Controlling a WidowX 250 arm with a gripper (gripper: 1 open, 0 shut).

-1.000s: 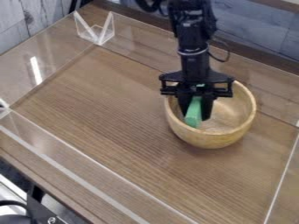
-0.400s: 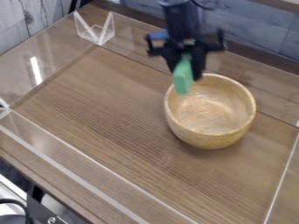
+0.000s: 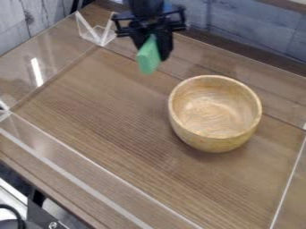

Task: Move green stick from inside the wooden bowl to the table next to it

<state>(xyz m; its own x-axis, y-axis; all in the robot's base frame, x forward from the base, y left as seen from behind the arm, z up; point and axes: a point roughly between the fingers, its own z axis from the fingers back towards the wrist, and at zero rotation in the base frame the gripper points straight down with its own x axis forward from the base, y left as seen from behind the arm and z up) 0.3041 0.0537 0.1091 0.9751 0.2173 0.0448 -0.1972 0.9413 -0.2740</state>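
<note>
along the left edge a low clear acrylic wall borders the table, a broad brown wood-grain top. at the far left corner stands a small clear triangular piece, upright against the back wall; what it is cannot be told. to the right of it, near the top of the view, the dark arm reaches down and its gripper is clenched on the green stick, the black fingers pinching its upper end. the green stick hangs almost upright below the fingers, tilted a little, raised above the table and touching neither the wood nor the bowl. it sits up and to the left of the wooden bowl, well apart from its rim. the wooden bowl rests on the right half of the table, round, light tan, thick-rimmed, its grain showing inside, with nothing in it. a clear wall edge closes the right side.
</note>
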